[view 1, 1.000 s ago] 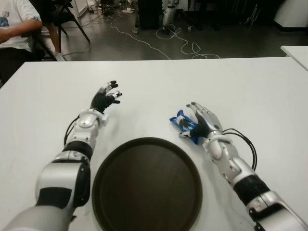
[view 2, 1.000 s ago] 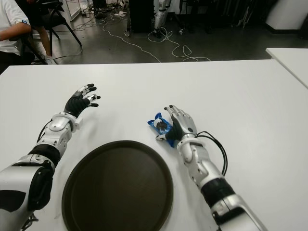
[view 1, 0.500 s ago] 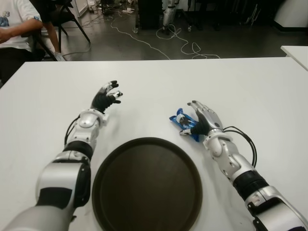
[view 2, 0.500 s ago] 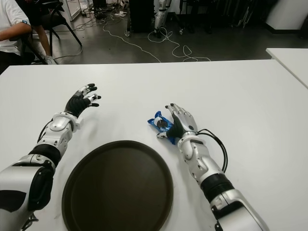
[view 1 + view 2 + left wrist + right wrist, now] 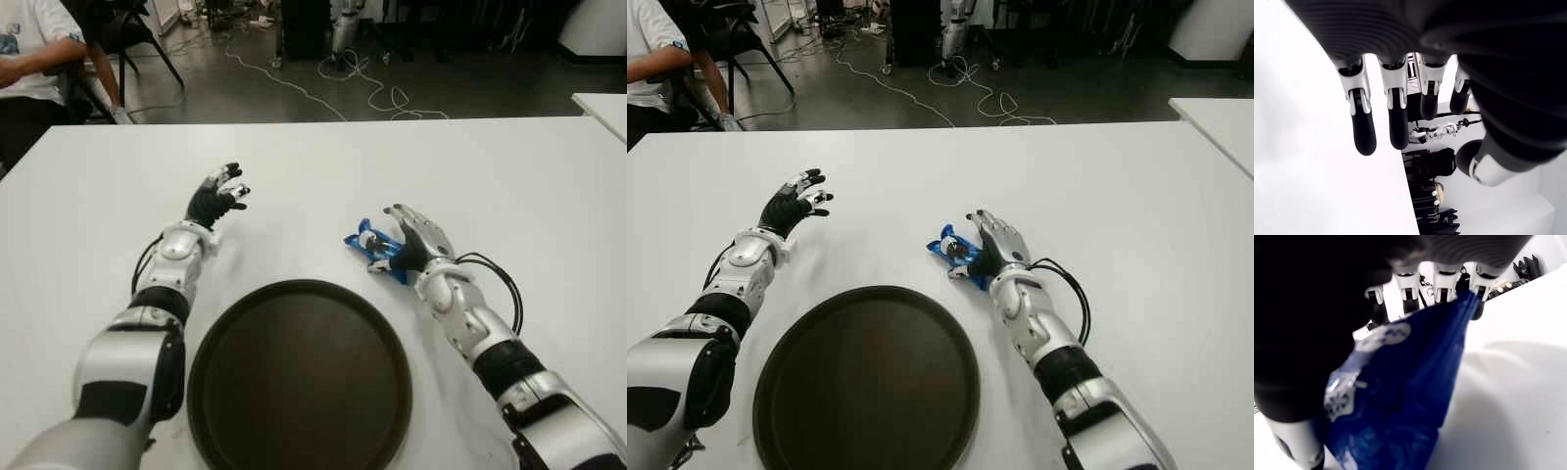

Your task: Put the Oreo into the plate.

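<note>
Right wrist view: right hand point(image 5: 416, 244) fingers grip the blue Oreo packet point(image 5: 376, 249); left hand point(image 5: 214, 199) fingers spread, holding nothing.

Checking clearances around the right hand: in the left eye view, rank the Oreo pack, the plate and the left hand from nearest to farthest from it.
1. Oreo pack: against the right hand.
2. Plate: near-left.
3. Left hand: far left.

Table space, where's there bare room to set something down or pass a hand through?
The plate is bare throughout. The table is free beyond and to the right of the right hand, and between both hands. It is crowded only where the right hand closes on the Oreo pack. The left hand hovers open.
</note>
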